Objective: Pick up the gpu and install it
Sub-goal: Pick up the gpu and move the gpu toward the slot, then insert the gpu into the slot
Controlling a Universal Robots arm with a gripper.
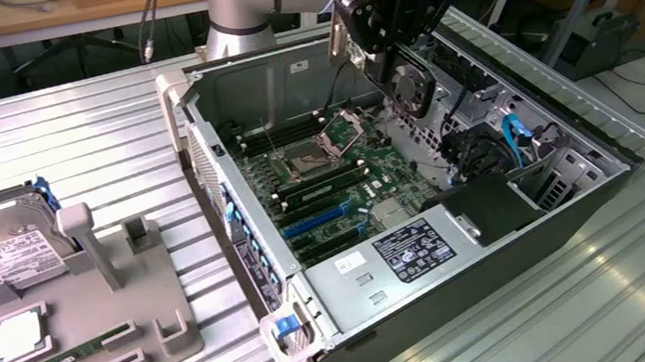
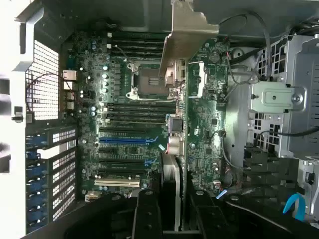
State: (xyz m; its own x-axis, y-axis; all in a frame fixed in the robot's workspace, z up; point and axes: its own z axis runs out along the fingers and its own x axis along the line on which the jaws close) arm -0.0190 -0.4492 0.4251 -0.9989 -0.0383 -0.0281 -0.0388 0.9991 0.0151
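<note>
Hanging above the open computer case (image 1: pixel 321 69) on the ribbed table (image 1: pixel 67 140), well clear of the green board (image 1: pixel 321 167) inside. Holding the graphics card (image 1: pixel 410 85) clamped in the claw (image 2: pixel 172 204), on edge, long side running away from the fingers (image 2: pixel 144 214), silver bracket (image 2: pixel 184 50) at the far end. Sits higher and farther than the blue slots (image 1: pixel 317 221), toward the exterior view's right of them. Seen from the wrist, crosses the slots' run edge-on rather than lining up.

The gripper (image 2: pixel 172 219) is clamping the gpu (image 2: pixel 172 174) edge-on, holding it over the motherboard (image 2: pixel 124 114) inside the open case (image 2: pixel 45 64).
</note>
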